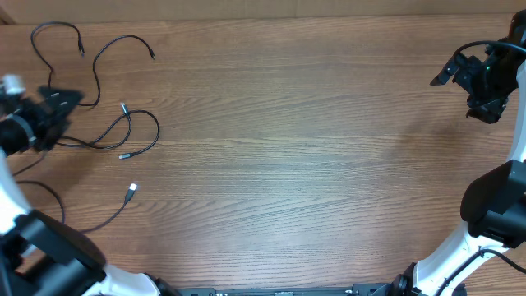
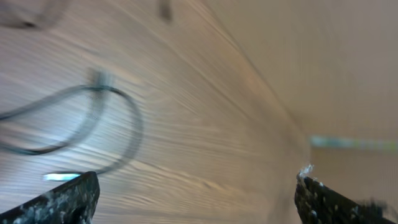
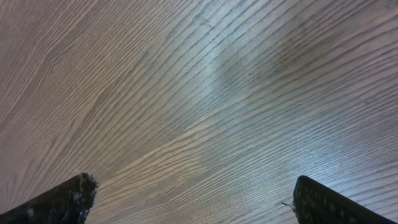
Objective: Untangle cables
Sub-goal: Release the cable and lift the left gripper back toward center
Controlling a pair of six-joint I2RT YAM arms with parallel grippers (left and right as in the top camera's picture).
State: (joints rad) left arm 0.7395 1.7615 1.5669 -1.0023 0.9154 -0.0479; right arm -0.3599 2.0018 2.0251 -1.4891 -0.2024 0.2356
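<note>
Three thin black cables lie spread at the table's left in the overhead view. One cable (image 1: 57, 33) curves at the far back left. One cable (image 1: 140, 123) loops in the middle, with plugs near its crossing. One cable (image 1: 115, 214) with a silver plug lies nearer the front. My left gripper (image 1: 62, 103) is open and empty at the left edge beside the looped cable, which shows blurred in the left wrist view (image 2: 112, 118). My right gripper (image 1: 460, 70) is open and empty at the far right; its wrist view shows bare wood only.
The wooden table (image 1: 296, 148) stretches between the arms. The arms' white bases stand at the front left (image 1: 33, 238) and front right (image 1: 493, 222). A pale wall or board edge shows at the right of the left wrist view (image 2: 336, 74).
</note>
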